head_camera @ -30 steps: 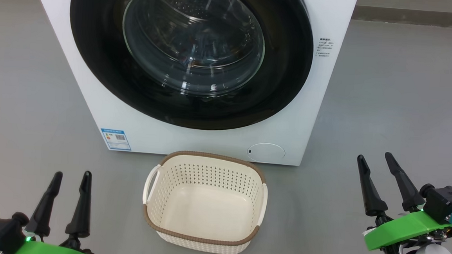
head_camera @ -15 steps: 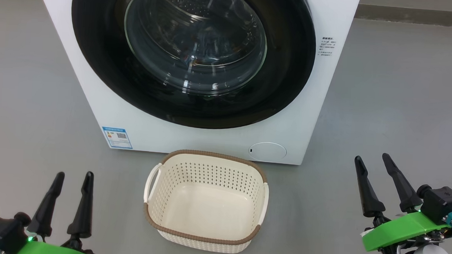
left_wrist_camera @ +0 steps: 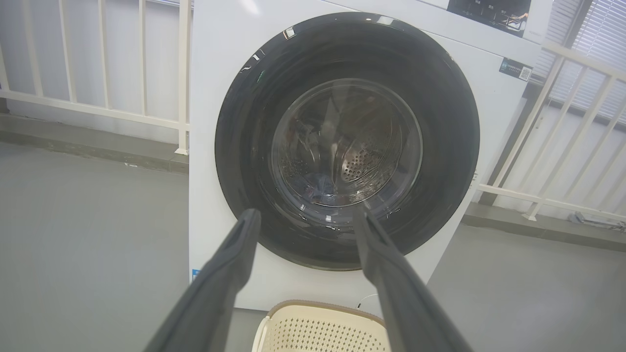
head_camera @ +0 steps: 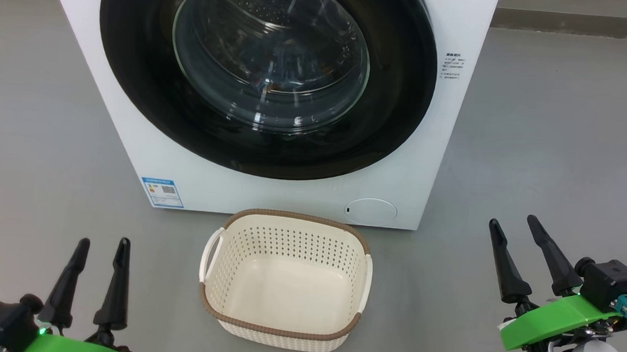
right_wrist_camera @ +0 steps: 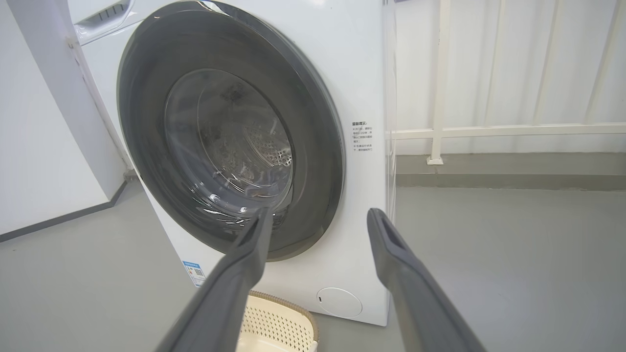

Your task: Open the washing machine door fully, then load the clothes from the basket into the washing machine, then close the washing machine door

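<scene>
Cream basket (head_camera: 287,245) between left claw (head_camera: 103,241) and right claw (head_camera: 512,220); both spread apart, well clear.

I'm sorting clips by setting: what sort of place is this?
Probably a laundry corner of a utility or test space: a white front-loading washing machine on bare grey floor, a basket before it, white railings behind.
</scene>
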Robot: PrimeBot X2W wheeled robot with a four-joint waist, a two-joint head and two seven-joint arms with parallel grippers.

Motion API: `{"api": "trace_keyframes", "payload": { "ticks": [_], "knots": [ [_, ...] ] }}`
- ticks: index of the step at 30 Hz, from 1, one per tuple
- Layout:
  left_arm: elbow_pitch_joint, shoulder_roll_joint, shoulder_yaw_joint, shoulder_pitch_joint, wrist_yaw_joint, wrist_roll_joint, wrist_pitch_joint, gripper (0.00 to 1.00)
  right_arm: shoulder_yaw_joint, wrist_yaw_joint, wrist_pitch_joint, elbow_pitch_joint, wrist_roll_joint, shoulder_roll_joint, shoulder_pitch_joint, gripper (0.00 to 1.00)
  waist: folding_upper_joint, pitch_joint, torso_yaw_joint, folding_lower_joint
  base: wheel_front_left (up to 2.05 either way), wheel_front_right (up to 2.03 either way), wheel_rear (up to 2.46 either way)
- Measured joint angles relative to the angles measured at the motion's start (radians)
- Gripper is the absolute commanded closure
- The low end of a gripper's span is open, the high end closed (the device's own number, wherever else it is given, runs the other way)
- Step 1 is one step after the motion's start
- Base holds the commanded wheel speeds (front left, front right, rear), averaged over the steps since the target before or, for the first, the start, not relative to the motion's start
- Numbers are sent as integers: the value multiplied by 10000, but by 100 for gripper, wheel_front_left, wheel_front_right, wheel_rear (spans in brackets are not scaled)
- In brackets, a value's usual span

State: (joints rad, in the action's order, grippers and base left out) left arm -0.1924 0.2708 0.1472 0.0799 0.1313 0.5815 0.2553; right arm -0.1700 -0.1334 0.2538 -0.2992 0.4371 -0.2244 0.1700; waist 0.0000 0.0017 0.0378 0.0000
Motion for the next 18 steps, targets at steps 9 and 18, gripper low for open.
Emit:
{"api": "trace_keyframes", "payload": {
  "ticks": [9,18],
  "knots": [
    [-125,-35,2,0,0,2,0,0,-75,0,0,-19,0,-2,0,0,0,-30,-27,0,0,0,0],
    [-151,-50,4,0,0,61,0,0,-113,0,0,-19,0,-4,0,0,0,-41,-35,0,0,0,0]
  ]
}}
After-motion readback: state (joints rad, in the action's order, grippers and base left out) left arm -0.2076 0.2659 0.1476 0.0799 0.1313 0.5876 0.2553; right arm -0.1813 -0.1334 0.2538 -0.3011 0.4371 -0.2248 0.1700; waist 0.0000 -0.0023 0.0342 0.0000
